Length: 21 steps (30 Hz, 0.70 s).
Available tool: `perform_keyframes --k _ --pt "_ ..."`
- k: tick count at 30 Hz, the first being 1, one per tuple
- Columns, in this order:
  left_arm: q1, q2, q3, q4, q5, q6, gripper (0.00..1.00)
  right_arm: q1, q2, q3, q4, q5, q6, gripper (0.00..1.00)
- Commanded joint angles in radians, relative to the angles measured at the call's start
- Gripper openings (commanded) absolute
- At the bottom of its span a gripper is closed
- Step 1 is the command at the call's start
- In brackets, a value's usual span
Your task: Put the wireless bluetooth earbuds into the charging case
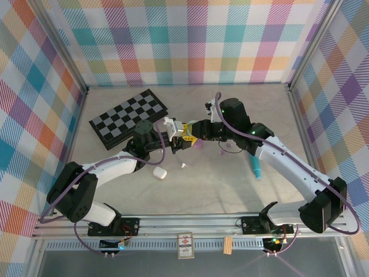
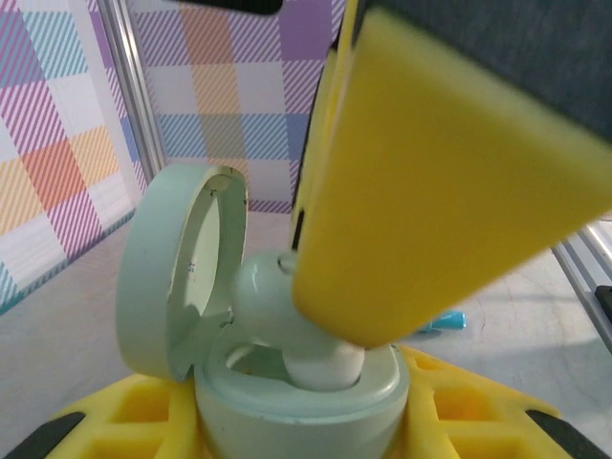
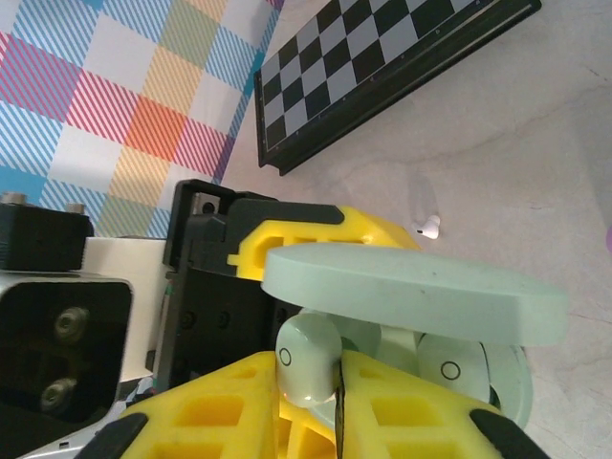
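The mint green charging case [image 2: 296,402] is held off the table with my left gripper [image 2: 301,426] shut on its base, and its lid [image 2: 182,277] stands open. My right gripper [image 3: 339,382] is part open around a mint green earbud [image 3: 311,363]. That earbud [image 2: 263,296] has its stem end resting in a socket of the case. A second mint earbud [image 3: 449,368] sits in the case under the lid [image 3: 411,292]. From above, the left gripper [image 1: 171,137] [image 1: 185,138] and the right gripper meet mid-table. A white earbud [image 1: 184,165] lies loose on the table.
A folded chessboard [image 1: 130,118] lies at the back left. A white case [image 1: 159,172] sits near the left arm. Small purple pieces [image 1: 199,145] lie under the right arm, and a teal pen [image 1: 256,169] lies to the right. Checked walls close in three sides.
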Motion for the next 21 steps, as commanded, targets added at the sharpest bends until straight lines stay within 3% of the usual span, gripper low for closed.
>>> perform_keyframes --k 1,7,11,21 --pt "-0.009 0.009 0.031 0.013 0.002 0.025 0.34 -0.006 0.007 0.023 0.015 -0.018 -0.019 0.21" --pt "-0.009 0.007 0.035 0.013 0.006 0.027 0.34 -0.006 0.024 0.019 0.024 -0.032 -0.006 0.22" --pt "-0.009 0.002 0.035 0.01 0.007 0.03 0.34 -0.006 0.019 0.024 0.014 -0.02 -0.006 0.35" --pt "-0.009 0.018 0.023 0.084 0.001 -0.016 0.34 -0.006 -0.047 0.017 -0.048 0.034 -0.036 0.41"
